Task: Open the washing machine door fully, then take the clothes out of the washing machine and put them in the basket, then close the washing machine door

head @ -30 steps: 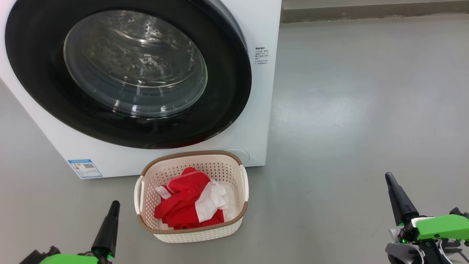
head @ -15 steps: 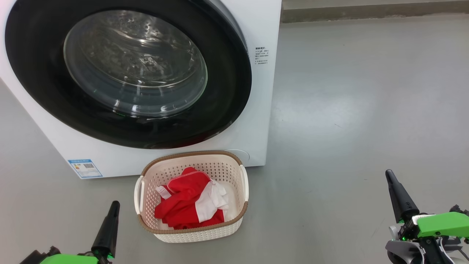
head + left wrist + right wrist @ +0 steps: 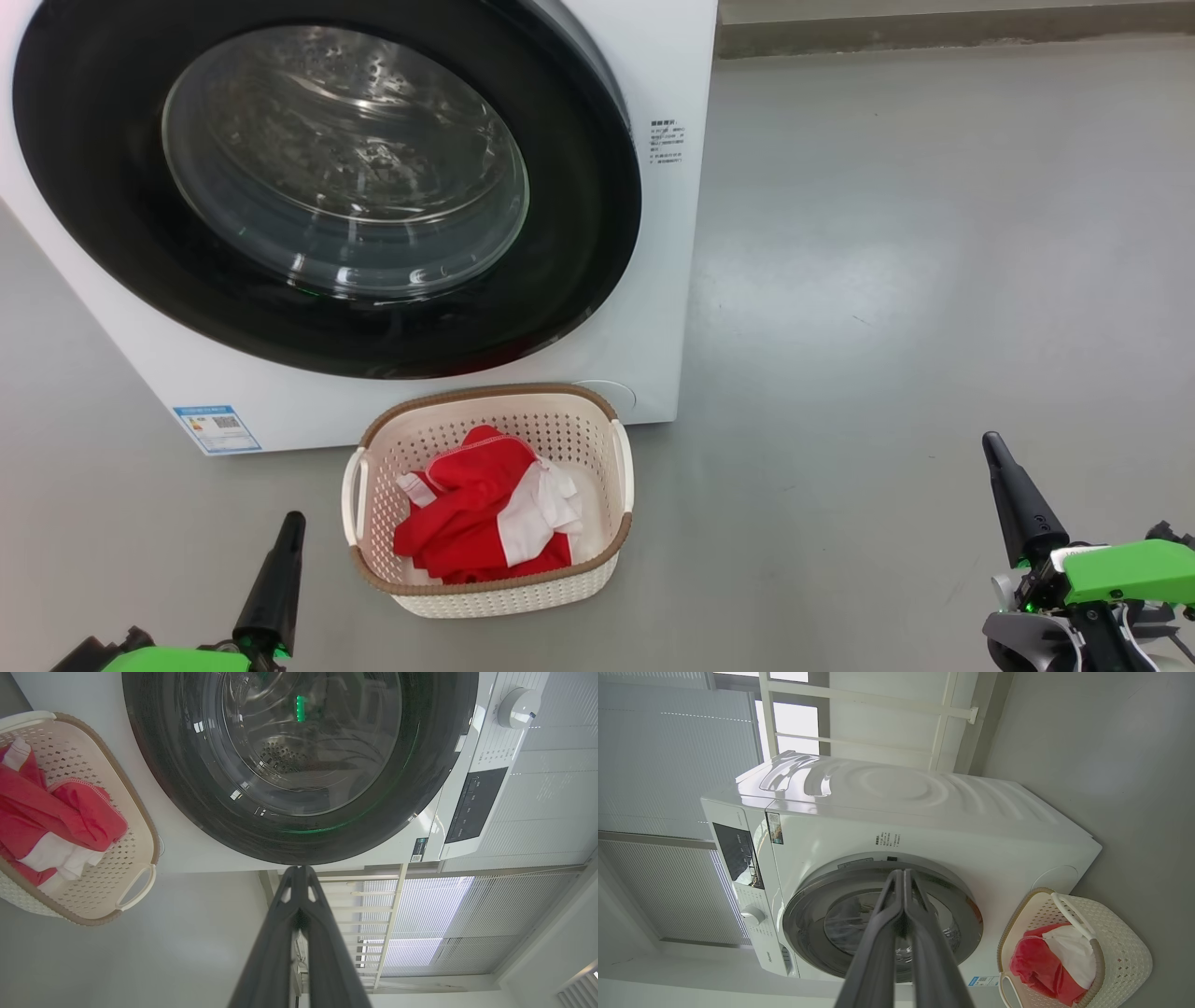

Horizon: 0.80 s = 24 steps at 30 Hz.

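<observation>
Washing machine door (image 3: 327,187) behind the basket (image 3: 504,602) looks shut, clothes (image 3: 467,523) inside the basket; left gripper (image 3: 289,534) and right gripper (image 3: 997,459), clenched empty, seemingly have nothing left.

left hand (image 3: 295,518) closed, right hand (image 3: 991,443) closed, both empty

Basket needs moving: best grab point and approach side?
Best bet: take the basket by its right side handle, with the right claw coming down from the right. The handle is a thin loop standing off the wall, the basket sits upright, and the clothes fill the middle.
</observation>
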Tool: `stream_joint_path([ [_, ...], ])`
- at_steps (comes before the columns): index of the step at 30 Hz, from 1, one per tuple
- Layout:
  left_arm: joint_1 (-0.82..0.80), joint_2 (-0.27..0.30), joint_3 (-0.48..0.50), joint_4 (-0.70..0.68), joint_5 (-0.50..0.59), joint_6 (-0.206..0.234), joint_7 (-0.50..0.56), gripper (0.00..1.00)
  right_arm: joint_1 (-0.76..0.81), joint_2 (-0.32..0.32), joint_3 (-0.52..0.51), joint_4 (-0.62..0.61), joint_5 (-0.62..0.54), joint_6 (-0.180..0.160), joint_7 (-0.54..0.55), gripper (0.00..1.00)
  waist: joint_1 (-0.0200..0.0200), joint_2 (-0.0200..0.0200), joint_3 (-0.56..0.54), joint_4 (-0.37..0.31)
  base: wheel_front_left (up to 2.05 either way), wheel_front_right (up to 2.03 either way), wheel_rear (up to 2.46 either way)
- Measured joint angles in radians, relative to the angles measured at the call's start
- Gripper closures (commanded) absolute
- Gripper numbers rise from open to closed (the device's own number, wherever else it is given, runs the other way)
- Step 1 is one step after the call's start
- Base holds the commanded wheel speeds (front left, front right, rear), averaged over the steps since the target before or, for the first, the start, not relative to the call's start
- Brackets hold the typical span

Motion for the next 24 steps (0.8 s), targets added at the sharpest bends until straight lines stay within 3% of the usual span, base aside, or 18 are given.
stream_joint_path([
  [24,0.000,0.000,0.000,0.000,0.000,0.000,0.000,1.00,0.000,0.001,-0.002,0.000,-0.001,0.000,0.001,1.00,0.0000,0.0000,0.000,0.000,0.00,0.00,0.00],
])
